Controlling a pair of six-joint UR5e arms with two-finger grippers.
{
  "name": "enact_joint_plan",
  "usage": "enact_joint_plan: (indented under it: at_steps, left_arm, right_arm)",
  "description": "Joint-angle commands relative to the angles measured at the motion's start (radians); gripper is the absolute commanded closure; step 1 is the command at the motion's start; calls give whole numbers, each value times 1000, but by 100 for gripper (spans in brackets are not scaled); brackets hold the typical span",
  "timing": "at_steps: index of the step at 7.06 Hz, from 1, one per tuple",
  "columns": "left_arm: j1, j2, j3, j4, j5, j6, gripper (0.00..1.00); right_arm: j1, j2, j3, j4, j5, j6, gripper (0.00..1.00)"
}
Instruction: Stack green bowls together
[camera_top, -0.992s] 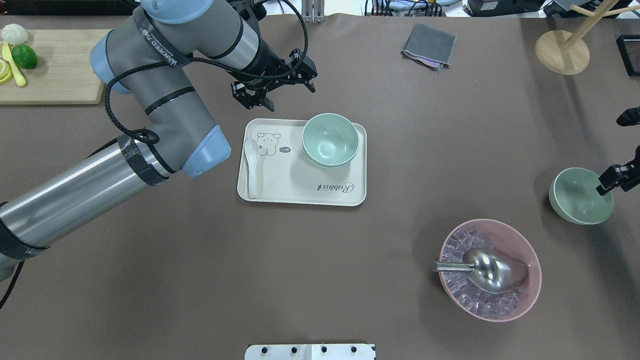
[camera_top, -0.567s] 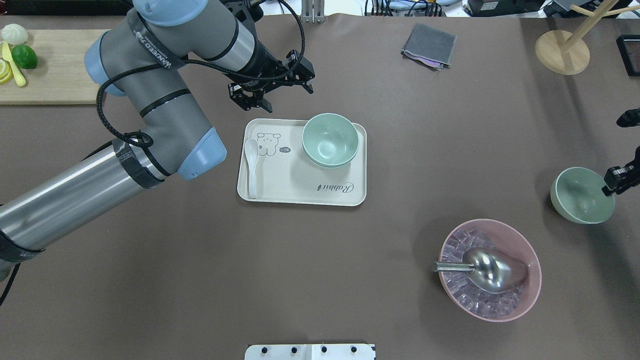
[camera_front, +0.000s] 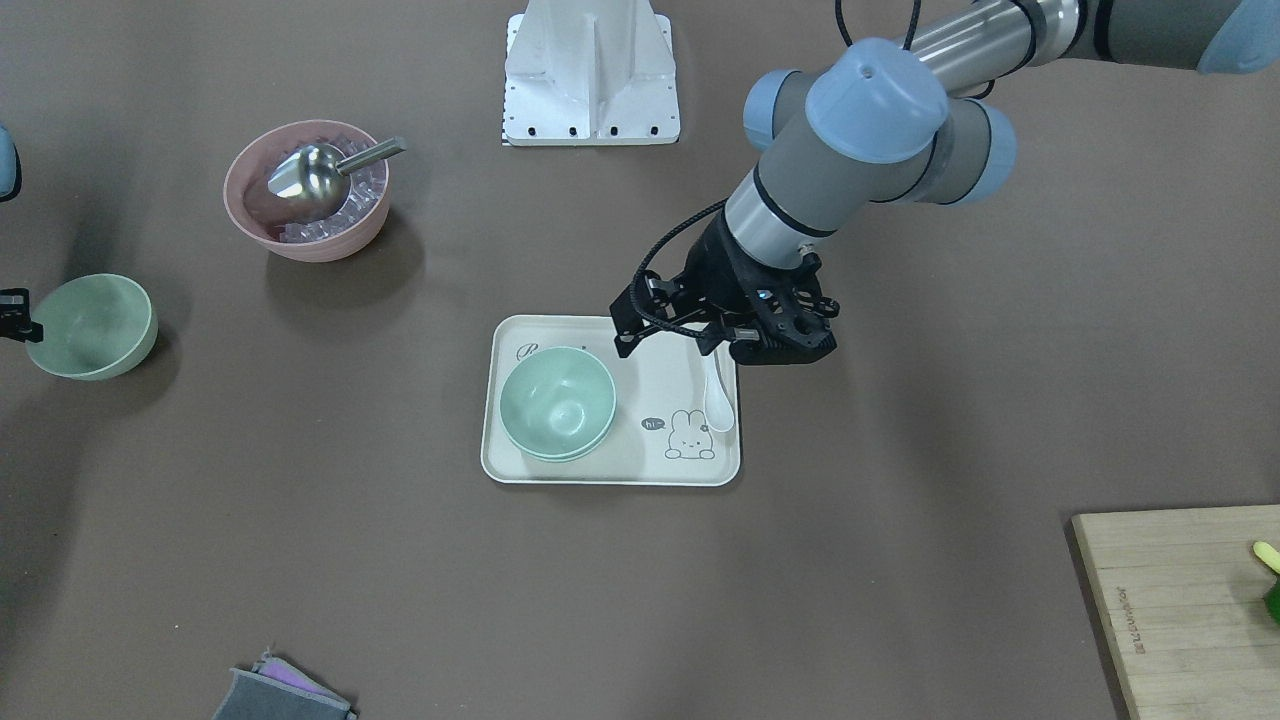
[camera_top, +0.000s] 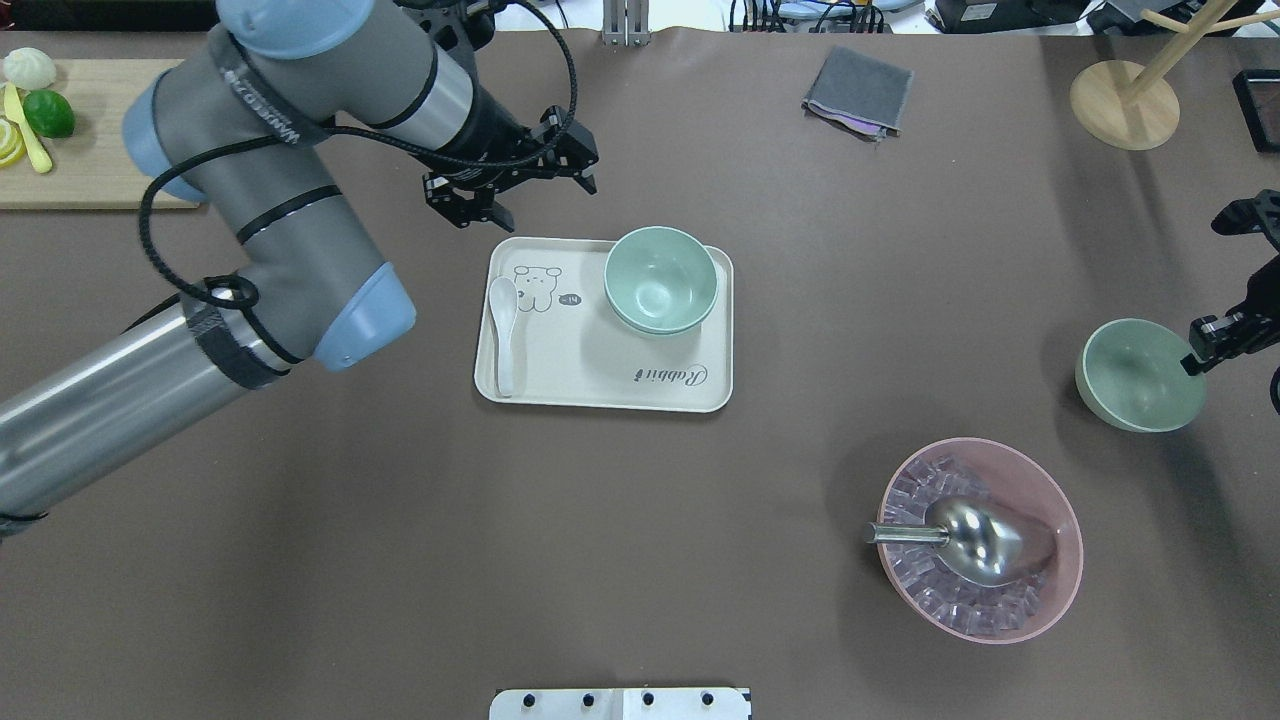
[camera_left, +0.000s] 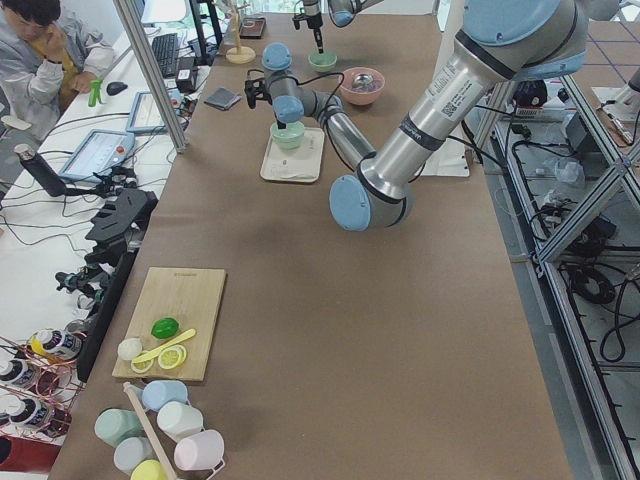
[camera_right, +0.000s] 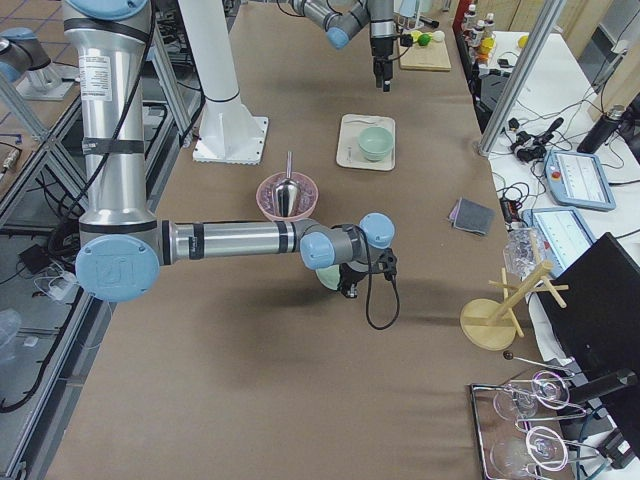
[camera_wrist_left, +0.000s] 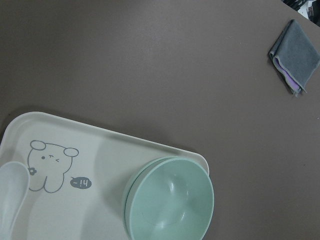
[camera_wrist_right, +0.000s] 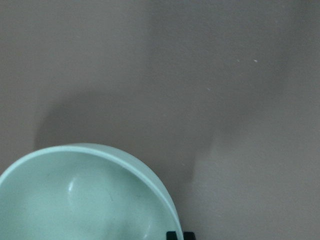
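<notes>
Two pale green bowls (camera_top: 660, 278) sit nested on the cream tray (camera_top: 590, 375), at its far right; they also show in the front view (camera_front: 557, 402) and the left wrist view (camera_wrist_left: 170, 205). My left gripper (camera_top: 545, 203) is open and empty, above the table just beyond the tray's far edge. A third green bowl (camera_top: 1138, 375) is at the right edge of the table. My right gripper (camera_top: 1195, 358) is shut on its rim. In the right wrist view this bowl (camera_wrist_right: 85, 200) casts a shadow apart from itself on the table.
A white spoon (camera_top: 503, 330) lies on the tray's left side. A pink bowl (camera_top: 1062, 590) with ice and a metal scoop stands front right. A grey cloth (camera_top: 858, 90), a wooden stand (camera_top: 1125, 100) and a cutting board (camera_top: 110, 130) are at the back.
My left arm has shifted slightly to the left, with its gripper open. My right gripper has moved the third green bowl left and farther from the robot.
</notes>
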Motion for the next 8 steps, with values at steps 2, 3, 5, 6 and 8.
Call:
enact_joint_plan:
  at_steps: [2, 3, 5, 6, 8]
  left_arm:
    - [-54, 327, -252, 42, -7, 242, 2]
    - [-82, 378, -262, 42, -5, 314, 2]
    - [-146, 549, -293, 41, -10, 568, 2]
    - [-189, 629, -302, 41, -23, 703, 2]
    - [-255, 728, -293, 41, -22, 909, 2]
  right_arm:
    - [19, 246, 2, -84, 79, 235, 100]
    - [8, 331, 5, -104, 79, 335, 100]
    - [-58, 432, 12, -94, 75, 504, 100]
    - [-119, 492, 1, -86, 59, 605, 100]
    - [-223, 612, -37, -50, -14, 742, 100]
